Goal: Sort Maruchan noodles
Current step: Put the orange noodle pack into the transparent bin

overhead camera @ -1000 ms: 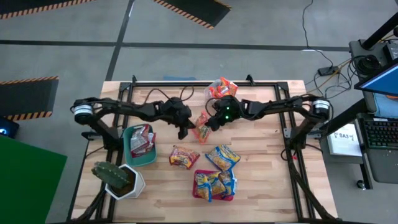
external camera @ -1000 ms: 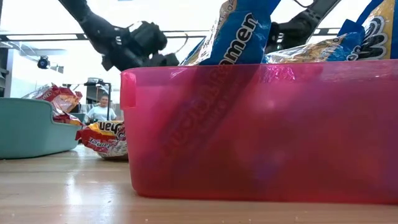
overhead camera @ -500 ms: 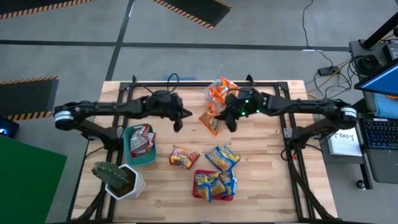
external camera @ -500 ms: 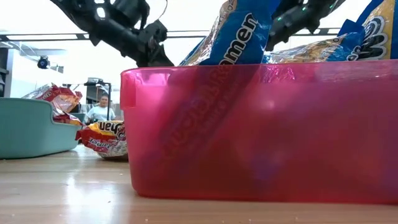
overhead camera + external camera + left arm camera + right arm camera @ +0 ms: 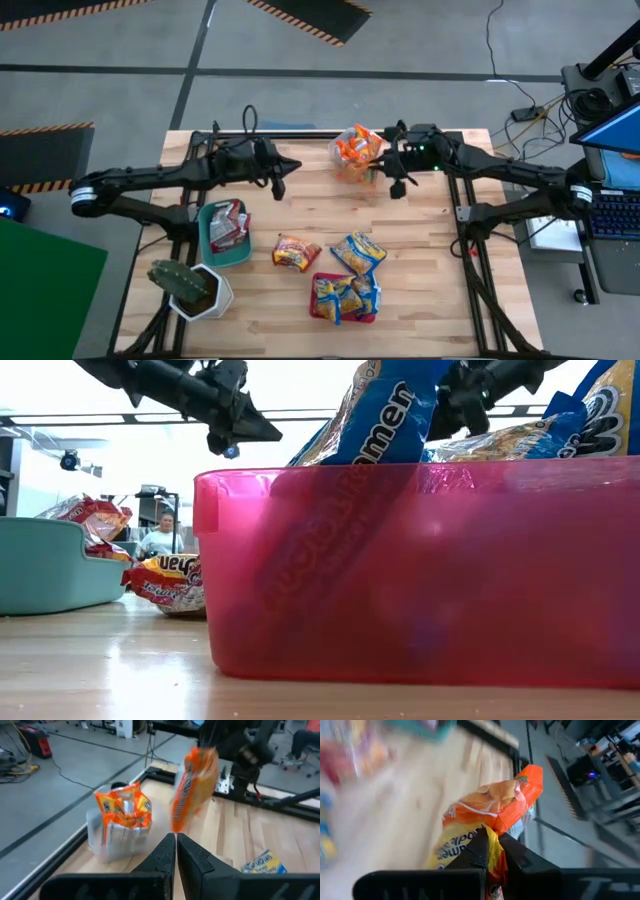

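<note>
My right gripper [image 5: 385,168] is shut on an orange noodle packet [image 5: 195,785] and carries it in the air beside the clear bin [image 5: 352,150], which holds more orange packets [image 5: 122,807]. My left gripper [image 5: 278,182] is shut and empty, raised over the far-left part of the table; its fingers [image 5: 176,847] point toward the bin and the hanging packet. A red-and-orange packet [image 5: 296,250] and a blue-and-yellow packet [image 5: 358,252] lie flat on the table. The teal bin [image 5: 212,250] holds silver/red packets. The red bin [image 5: 420,570] holds blue-and-yellow packets. My right gripper pinches the orange packet between its two fingers at one crinkled end [image 5: 492,832]. The fingers come at it from the right side. The packet is lifted clear of the table and hangs below the gripper, upright and slightly tilted [image 5: 192,795], close to the clear bin's side.
A potted cactus [image 5: 185,285] stands at the near-left corner. The table's dark frame rails [image 5: 465,215] run along its sides. Bare wood [image 5: 300,205] lies between the two grippers. A person [image 5: 163,538] sits far behind the table in the low view.
My right gripper has risen from the table's middle and moved toward the far edge, carrying the orange packet up to the clear bin. My left gripper has lifted and drawn back toward the far-left, away from the packet, staying shut.
</note>
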You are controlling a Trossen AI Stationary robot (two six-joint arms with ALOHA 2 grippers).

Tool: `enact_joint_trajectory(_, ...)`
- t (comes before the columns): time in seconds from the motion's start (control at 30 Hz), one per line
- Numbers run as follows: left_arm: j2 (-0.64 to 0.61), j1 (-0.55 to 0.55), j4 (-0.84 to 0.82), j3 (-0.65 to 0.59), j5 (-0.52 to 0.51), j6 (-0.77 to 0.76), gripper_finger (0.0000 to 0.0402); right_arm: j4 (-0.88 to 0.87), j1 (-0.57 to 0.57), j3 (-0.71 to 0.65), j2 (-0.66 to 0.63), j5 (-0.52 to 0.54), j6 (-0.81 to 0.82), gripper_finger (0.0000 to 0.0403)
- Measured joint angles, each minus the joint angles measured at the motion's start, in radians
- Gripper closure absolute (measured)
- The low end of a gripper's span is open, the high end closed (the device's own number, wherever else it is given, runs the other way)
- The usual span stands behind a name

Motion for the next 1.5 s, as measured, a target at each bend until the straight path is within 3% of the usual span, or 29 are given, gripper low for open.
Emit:
enact_joint_trajectory(0.2,-0.034,0.000,0.000,0.000,-0.027,-0.030,0.0402,-0.165,-0.079,0.030,0.013,0.114,-0.319,0.0392)
enact_joint_trajectory(0.6,-0.038,0.000,0.000,0.000,-0.034,-0.101,0.0402,-0.221,-0.158,0.132,0.170,0.135,-0.880,0.0392)
enact_joint_trajectory(0.8,-0.038,0.000,0.000,0.000,-0.034,-0.114,0.0402,-0.219,-0.158,0.173,0.233,0.083,-0.954,0.0392)
enact_joint_trajectory(1.33,-0.038,0.000,0.000,0.000,-0.059,-0.125,0.0402,-0.148,-0.158,0.166,0.355,0.083,-1.236,0.0392)
enact_joint_trajectory(1.5,-0.038,0.000,0.000,0.000,-0.060,-0.125,0.0402,-0.139,-0.163,0.159,0.356,0.082,-1.168,0.0392)
